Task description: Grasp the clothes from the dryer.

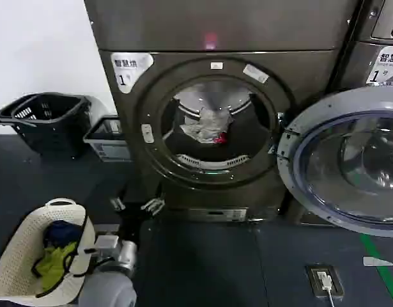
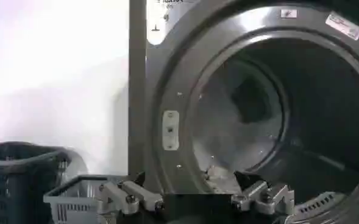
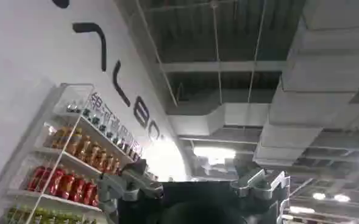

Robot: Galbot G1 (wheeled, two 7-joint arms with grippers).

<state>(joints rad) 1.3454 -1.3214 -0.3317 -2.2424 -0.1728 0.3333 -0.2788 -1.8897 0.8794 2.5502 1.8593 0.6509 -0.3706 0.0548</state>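
The dryer (image 1: 247, 29) is a dark bronze-grey front-loader with its round door (image 1: 349, 160) swung open to the right. The clothes (image 1: 207, 125), a small whitish-grey bundle with a red-pink patch, lie inside the drum. My left gripper (image 1: 137, 206) hangs open low in front of the dryer, below and left of the porthole, with nothing between its fingers. In the left wrist view the left gripper (image 2: 194, 196) faces the dryer (image 2: 167, 79), and a pale bit of the clothes (image 2: 217, 175) shows just past the rim. My right gripper (image 3: 197, 184) is open and points up at a ceiling.
A white laundry basket (image 1: 20, 252) with yellow-green and blue garments stands at the near left beside my left arm. A black basket (image 1: 46, 118) and a grey crate (image 1: 107, 137) sit left of the dryer. A second machine (image 1: 375, 45) stands at the right. A floor socket (image 1: 324, 279) lies near right.
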